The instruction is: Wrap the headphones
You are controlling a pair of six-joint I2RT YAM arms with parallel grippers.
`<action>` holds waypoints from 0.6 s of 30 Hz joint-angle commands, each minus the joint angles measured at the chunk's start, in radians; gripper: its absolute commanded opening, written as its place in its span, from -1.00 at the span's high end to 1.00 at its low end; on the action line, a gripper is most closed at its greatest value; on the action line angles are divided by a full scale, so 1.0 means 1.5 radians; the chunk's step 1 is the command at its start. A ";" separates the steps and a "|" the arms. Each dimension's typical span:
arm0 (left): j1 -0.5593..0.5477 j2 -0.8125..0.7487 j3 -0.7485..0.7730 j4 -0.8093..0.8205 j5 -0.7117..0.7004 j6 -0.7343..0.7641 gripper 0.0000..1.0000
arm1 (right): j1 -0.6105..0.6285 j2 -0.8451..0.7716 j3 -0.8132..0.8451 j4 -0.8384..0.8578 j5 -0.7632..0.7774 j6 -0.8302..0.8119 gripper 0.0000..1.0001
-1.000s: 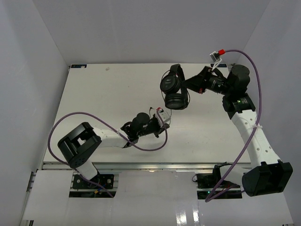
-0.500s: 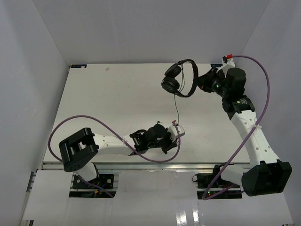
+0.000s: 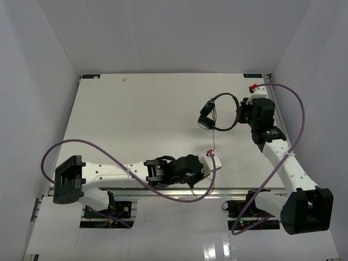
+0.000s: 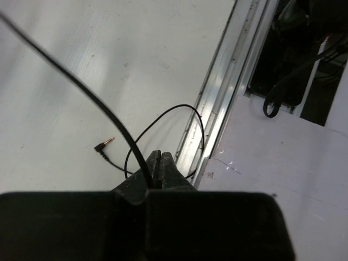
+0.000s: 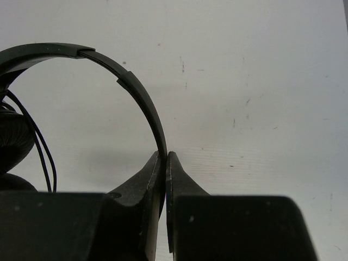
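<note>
The black headphones (image 3: pixel 219 112) hang above the right half of the table. My right gripper (image 3: pixel 240 112) is shut on the thin headband (image 5: pixel 111 64), as the right wrist view (image 5: pixel 166 157) shows. An earcup (image 5: pixel 10 142) sits at the left edge of that view. The thin black cable (image 3: pixel 213 138) runs down from the earcups to my left gripper (image 3: pixel 213 160) near the table's front edge. In the left wrist view the left gripper (image 4: pixel 161 155) is shut on the cable (image 4: pixel 87 92). The loose end hangs looped above the table and ends in the plug (image 4: pixel 104 145).
The metal rail at the table's front edge (image 4: pixel 225 103) runs just right of the left gripper, and the cable loop reaches over it. Purple robot cables (image 3: pixel 81 145) arc over the left arm and the right arm (image 3: pixel 291 138). White walls enclose the table.
The right gripper has brought the headphones nearer and to the right, turning them. The left gripper has moved right and toward the front edge with the cable stretched between them.
</note>
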 commanded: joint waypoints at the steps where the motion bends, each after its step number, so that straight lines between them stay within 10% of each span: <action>1: 0.000 -0.059 0.053 -0.122 -0.098 0.050 1.00 | 0.004 -0.053 -0.024 0.106 -0.032 -0.115 0.85; 18: 0.193 -0.087 0.179 -0.203 -0.116 0.271 0.99 | 0.003 -0.104 -0.051 -0.003 -0.372 -0.317 0.85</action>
